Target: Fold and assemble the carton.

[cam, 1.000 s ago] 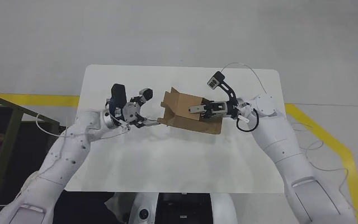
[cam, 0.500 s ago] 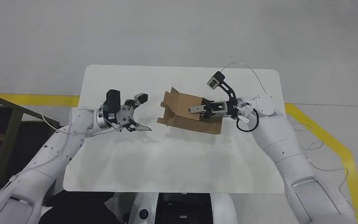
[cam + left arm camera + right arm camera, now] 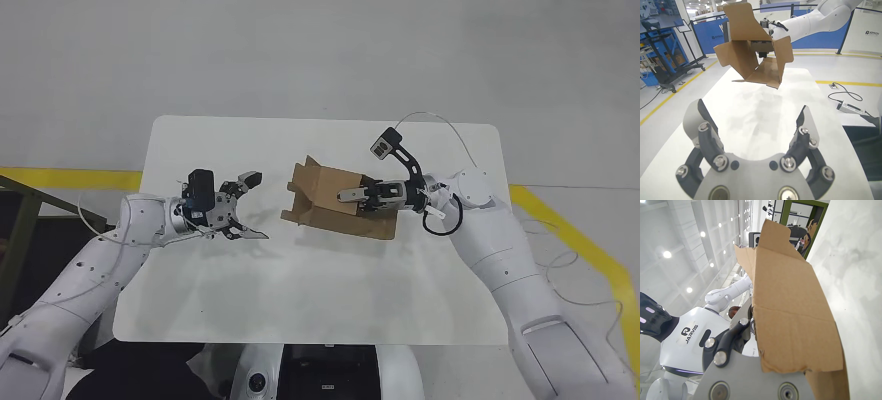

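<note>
A brown carton is partly opened at the middle of the white table, its open end with spread flaps turned toward my left gripper. My right gripper is shut on the carton's upper wall and holds it tilted, well above the tabletop. In the right wrist view the wall hides one finger, while the other finger presses its edge. My left gripper stands open with nothing in it, a short way left of the carton, and its own fingers are spread wide.
Bare table surface lies between my left gripper and the carton, and along the near side. Off the table's right edge a cable and a power adapter lie on the floor. Yellow floor lines run beside the table.
My left arm has drawn back from the carton's flaps to the left, its gripper staying open. The right gripper and the carton have kept still.
</note>
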